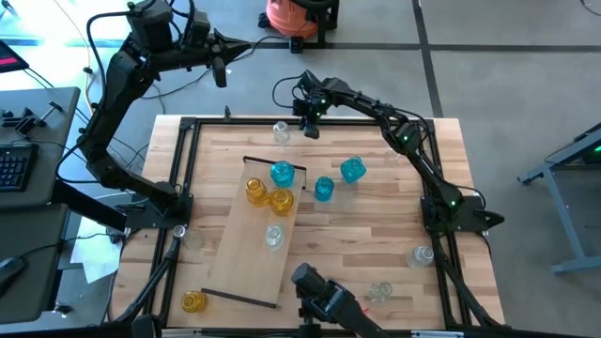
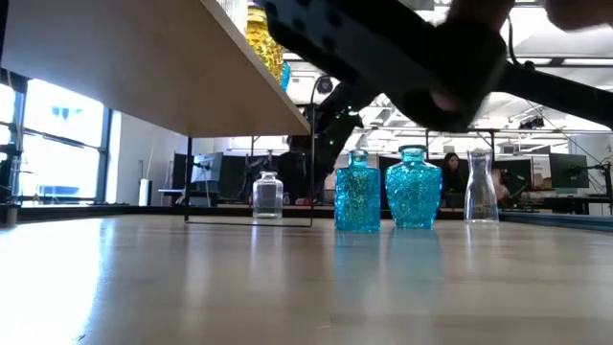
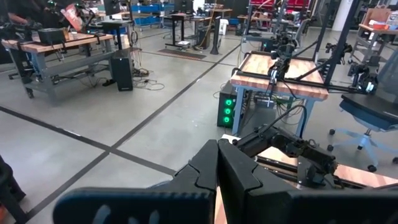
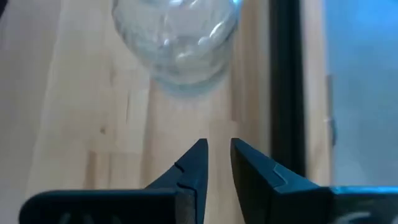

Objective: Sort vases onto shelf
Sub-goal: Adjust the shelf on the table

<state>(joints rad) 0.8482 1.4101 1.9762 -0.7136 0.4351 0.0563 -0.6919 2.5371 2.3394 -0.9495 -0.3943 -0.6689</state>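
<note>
The shelf (image 1: 246,246) is a pale panel lying slantwise on the table's left half. On it stand a blue vase (image 1: 282,173), two yellow vases (image 1: 255,191) (image 1: 280,200) and a clear one (image 1: 273,235). Two blue vases (image 1: 323,188) (image 1: 352,169) stand on the tabletop beside it. A clear vase (image 4: 177,43) stands near the far edge. My right gripper (image 4: 217,152) hovers just short of it, tilted down, its fingers a narrow gap apart with nothing between them. My left gripper (image 1: 221,68) is shut and held high beyond the table's far left corner.
More vases stand about the table: clear ones (image 1: 423,253) (image 1: 379,291) at the near right and a yellow one (image 1: 192,300) at the near left. A dark frame rail (image 4: 286,81) runs along the far edge, close beside the clear vase.
</note>
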